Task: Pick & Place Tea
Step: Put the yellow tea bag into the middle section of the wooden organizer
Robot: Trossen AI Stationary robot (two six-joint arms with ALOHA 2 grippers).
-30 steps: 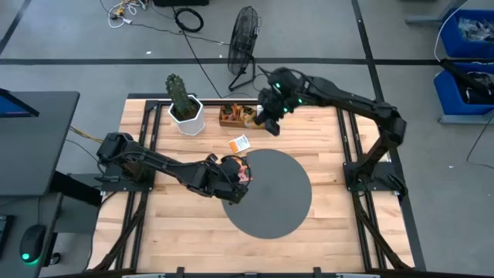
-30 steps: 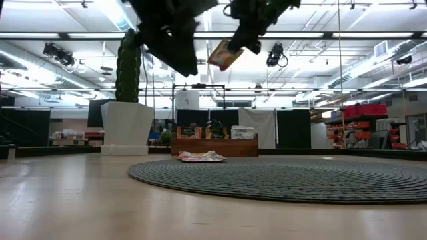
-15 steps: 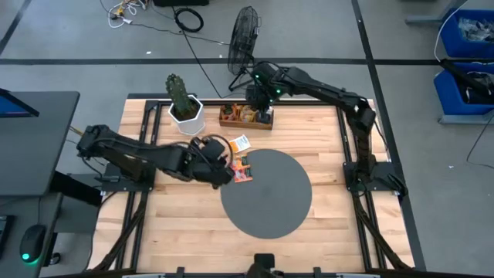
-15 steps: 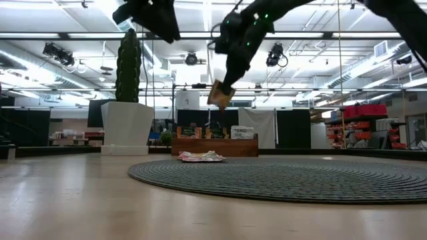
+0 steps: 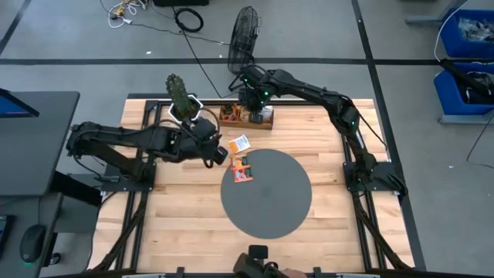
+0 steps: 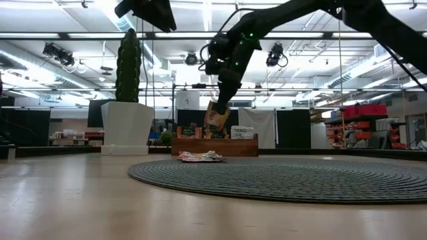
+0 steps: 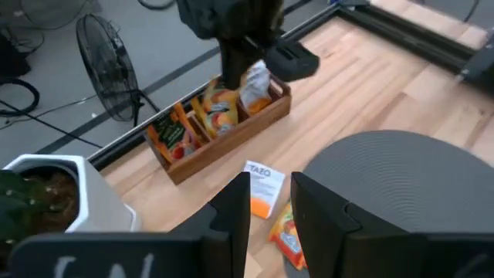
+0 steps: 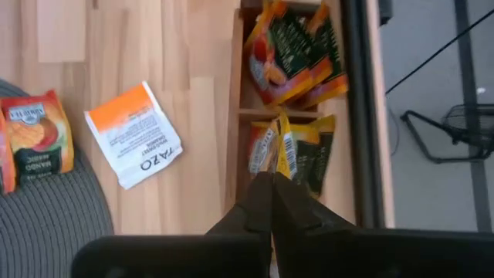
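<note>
My right gripper [image 5: 248,106] is over the brown wooden tray [image 5: 266,120] at the table's far edge, shut on one tea sachet [image 6: 217,115]. The tray [image 7: 231,147] holds several sachets standing on edge. A white-and-orange sachet [image 5: 240,143] lies flat on the wood. Orange-red sachets [image 5: 242,171] lie on the left rim of the grey disc [image 5: 270,197]. My left gripper [image 7: 270,205] hovers open above the table to the left of these, nothing between its fingers. My right gripper pinches the sachet by its upper end [image 6: 215,107] between its two fingers, which slant down from above. The sachet [image 7: 256,81] hangs below them over the tray's middle compartment. Whether its lower end touches the tray I cannot tell.
A cactus in a white pot [image 5: 185,112] stands at the far left, close to my left arm. A floor fan [image 5: 245,35] stands beyond the far edge. Bare wood shows on the near half of the table, around the disc.
My right gripper has carried the sachet toward the table's far left and down, to just over the tray, tipping steeper. My left gripper has risen and drawn back from the disc's rim toward the left and far side, leaving the orange-red sachets lying there.
</note>
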